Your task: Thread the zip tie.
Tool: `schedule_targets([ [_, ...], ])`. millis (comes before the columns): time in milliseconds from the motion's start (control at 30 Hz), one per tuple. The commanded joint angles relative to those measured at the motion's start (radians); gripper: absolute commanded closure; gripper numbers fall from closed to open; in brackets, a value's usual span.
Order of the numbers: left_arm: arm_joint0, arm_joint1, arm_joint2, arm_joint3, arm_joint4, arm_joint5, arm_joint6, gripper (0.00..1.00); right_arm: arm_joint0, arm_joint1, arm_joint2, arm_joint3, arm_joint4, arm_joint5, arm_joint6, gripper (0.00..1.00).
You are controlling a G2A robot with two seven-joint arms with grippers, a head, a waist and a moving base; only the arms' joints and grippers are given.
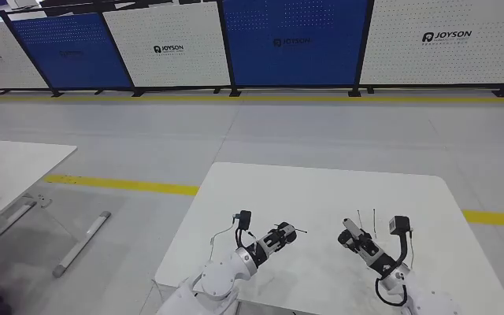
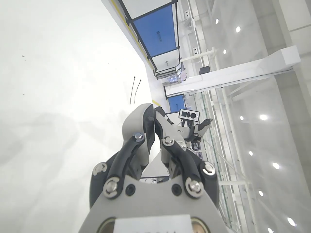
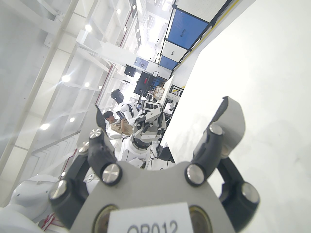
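Observation:
Over the near part of the white table [image 1: 315,197], my left gripper [image 1: 283,233] is shut, its fingers [image 2: 145,122] pressed together. A thin black zip tie [image 1: 299,231] sticks out of the fingertips toward the right arm. My right gripper [image 1: 350,232] faces it a short way off and is open, with nothing between its fingers [image 3: 224,112]. The left gripper [image 3: 148,122] shows in the gap between them. Two more black zip ties [image 1: 366,220] lie side by side on the table just beyond the right gripper, and they show as loose zip ties [image 2: 135,90] in the left wrist view.
The table's left edge [image 1: 185,228] drops to a grey floor with a yellow line [image 1: 118,184]. Another white table [image 1: 31,165] stands at the far left. Blue and white panel walls [image 1: 291,43] close off the back.

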Motion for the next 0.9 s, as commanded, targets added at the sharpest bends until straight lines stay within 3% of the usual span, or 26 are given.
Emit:
schedule_targets([
  [0, 0.000, 0.000, 0.000, 0.000, 0.001, 0.000, 0.000, 1.00, 0.000, 0.000, 0.000, 0.000, 0.000, 0.000, 0.000, 0.00],
  [133, 0.001, -0.001, 0.002, -0.001, -0.007, 0.000, -0.001, 1.00, 0.000, 0.000, 0.000, 0.000, 0.000, 0.000, 0.000, 0.00],
  [300, 0.005, 0.005, -0.018, -0.007, -0.087, -0.001, -0.100, 1.00, 0.000, 0.000, 0.000, 0.000, 0.000, 0.000, 0.000, 0.00],
  [567, 0.005, 0.005, -0.018, -0.007, -0.087, -0.001, -0.100, 1.00, -0.002, 0.001, 0.008, -0.013, -0.015, 0.000, -0.008, 0.00],
  [767, 0.005, 0.005, -0.018, -0.007, -0.087, -0.001, -0.100, 1.00, -0.054, 0.025, 0.143, -0.111, -0.104, 0.029, 0.000, 0.00],
  [867, 0.005, 0.005, -0.018, -0.007, -0.087, -0.001, -0.100, 1.00, -0.074, 0.041, 0.223, -0.180, -0.175, 0.142, 0.052, 0.00],
])
